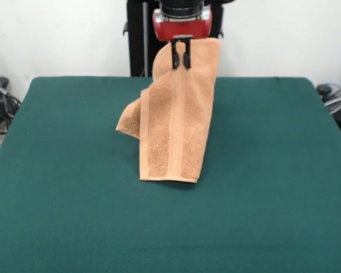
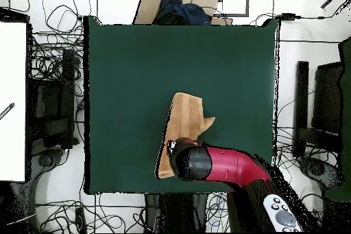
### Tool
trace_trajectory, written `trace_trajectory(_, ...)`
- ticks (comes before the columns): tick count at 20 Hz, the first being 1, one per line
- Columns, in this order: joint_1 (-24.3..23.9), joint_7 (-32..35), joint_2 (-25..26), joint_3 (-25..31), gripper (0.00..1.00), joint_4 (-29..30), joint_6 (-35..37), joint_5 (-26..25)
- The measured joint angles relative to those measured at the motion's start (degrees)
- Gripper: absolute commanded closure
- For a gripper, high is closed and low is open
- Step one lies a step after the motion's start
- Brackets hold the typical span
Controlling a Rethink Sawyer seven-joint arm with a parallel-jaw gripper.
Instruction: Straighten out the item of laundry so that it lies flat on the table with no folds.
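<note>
The robot's black two-fingered gripper (image 1: 181, 60), hanging under the red wrist of the arm (image 2: 223, 165), is pinched shut on the top edge of the small peach-orange terry-cloth towel (image 1: 173, 122), holding it up well above the large table covered in dark green felt-like cloth (image 1: 62, 170). The towel hangs as a long, narrow drape, doubled over on itself lengthwise, with a woven band running down its middle. Its lower end rests on the green cloth near the middle of the table, and a loose folded flap sticks out to the left in the front view. I can't make out the white tag from either view.

From above, the towel (image 2: 185, 118) shows as a slim strip running from under the wrist out toward the table's middle, with that same flap poking out on one side.

By my reckoning, this is the lift-and-drag stage: one edge is raised while the other end anchors on the table. The cloth is far from flat yet. The next move, I'd judge, calls for carrying the held edge away from the resting end while lowering it, so the towel lays out along its length. The lengthwise fold and side flap would likely need a separate regrasp to open out.
</note>
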Motion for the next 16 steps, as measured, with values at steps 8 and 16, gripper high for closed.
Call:
trace_trajectory(8,1.2,0.0,1.7,0.0,0.00,-4.6,2.5,-0.1)
trace_trajectory(16,3.5,0.0,1.3,0.0,0.00,-5.4,2.5,-0.1)
